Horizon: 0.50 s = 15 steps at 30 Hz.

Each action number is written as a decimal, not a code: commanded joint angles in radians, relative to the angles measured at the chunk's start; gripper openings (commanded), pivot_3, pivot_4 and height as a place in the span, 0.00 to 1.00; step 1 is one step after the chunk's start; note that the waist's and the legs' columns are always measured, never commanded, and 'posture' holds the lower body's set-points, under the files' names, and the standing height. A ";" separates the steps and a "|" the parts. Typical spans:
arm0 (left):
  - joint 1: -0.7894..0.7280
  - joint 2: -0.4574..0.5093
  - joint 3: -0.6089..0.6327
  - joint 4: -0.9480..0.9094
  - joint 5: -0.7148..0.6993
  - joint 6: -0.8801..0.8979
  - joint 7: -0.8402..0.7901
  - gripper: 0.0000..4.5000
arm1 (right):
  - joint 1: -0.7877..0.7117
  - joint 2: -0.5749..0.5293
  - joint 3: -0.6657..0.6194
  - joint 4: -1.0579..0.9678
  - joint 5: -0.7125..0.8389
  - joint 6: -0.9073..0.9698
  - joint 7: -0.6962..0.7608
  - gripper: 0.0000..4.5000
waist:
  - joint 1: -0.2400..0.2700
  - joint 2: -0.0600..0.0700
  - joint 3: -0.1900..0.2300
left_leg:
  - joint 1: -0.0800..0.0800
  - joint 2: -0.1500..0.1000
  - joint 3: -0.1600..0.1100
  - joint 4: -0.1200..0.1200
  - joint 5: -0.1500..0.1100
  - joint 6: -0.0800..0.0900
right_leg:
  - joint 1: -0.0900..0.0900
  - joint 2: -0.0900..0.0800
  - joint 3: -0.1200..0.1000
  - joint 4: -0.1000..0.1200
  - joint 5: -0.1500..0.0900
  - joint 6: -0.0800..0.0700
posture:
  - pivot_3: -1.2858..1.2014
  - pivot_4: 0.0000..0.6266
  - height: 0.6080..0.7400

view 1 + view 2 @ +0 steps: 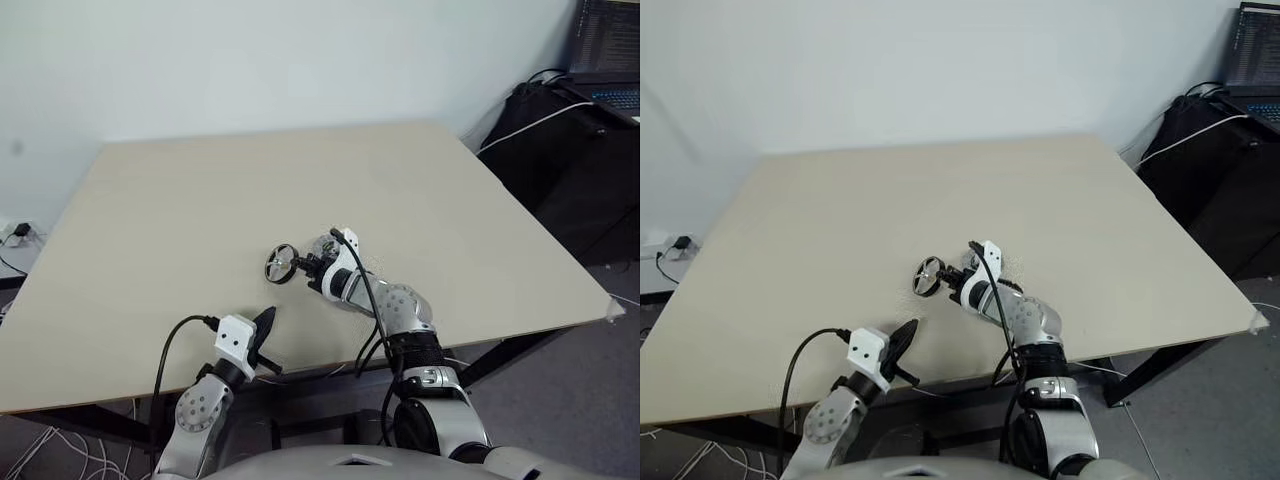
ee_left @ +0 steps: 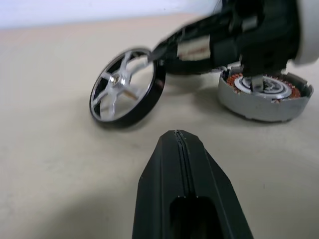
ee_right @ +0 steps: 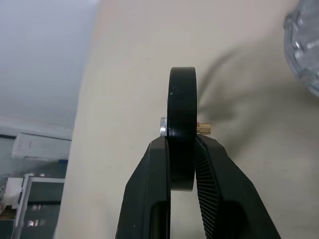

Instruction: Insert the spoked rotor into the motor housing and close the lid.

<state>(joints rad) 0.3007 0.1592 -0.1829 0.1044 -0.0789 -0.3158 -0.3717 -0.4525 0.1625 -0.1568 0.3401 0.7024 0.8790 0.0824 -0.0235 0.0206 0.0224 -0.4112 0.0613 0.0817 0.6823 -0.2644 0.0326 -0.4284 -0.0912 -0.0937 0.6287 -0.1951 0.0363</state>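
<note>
The spoked rotor (image 1: 281,264) is a silver wheel with a dark rim. It stands on edge just above the table, and my right gripper (image 1: 300,266) is shut on its rim, one finger on each face (image 3: 182,142). The motor housing (image 2: 264,94) is grey-sided with copper windings around a pale centre. It lies flat on the table under that gripper's wrist. A clear round part (image 3: 305,47) beside the rotor is the lid. My left gripper (image 1: 265,322) hovers shut at the near table edge, pointing at the rotor (image 2: 124,87).
The pale wooden table (image 1: 200,200) reaches back to a white wall. A black bag (image 1: 560,140) with a white cable and a laptop (image 1: 610,50) stand off its right side. Cables (image 1: 15,235) lie beyond the left edge.
</note>
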 commanded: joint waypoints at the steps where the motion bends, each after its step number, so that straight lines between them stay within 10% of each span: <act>1: -0.012 -0.005 0.001 -0.012 0.001 -0.030 -0.007 0.00 | 0.090 0.075 -0.069 -0.272 0.197 0.081 -0.002 0.09 | 0.005 0.000 0.000 | -0.001 0.000 -0.001 0.000 0.000 0.000 | 0.000 0.000 0.000 0.000 0.000 0.000 | 0.52 0.00 1.00; 15: -0.018 0.003 0.001 -0.016 -0.011 -0.016 -0.032 0.00 | 0.428 -0.063 -0.227 -0.641 0.502 0.104 -0.162 0.09 | 0.001 0.002 0.003 | -0.002 0.000 0.002 -0.001 -0.001 0.000 | -0.001 -0.001 0.001 -0.001 -0.001 0.000 | 0.52 0.00 1.00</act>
<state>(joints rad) 0.2943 0.1602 -0.1872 0.1104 -0.0821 -0.3151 -0.3964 -0.0228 0.0814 -0.3976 -0.2253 1.1476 1.0026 -0.0823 -0.0226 0.0230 0.0257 -0.4130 0.0616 0.0842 0.6811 -0.2650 0.0328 -0.4290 -0.0921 -0.0924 0.6284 -0.1954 0.0363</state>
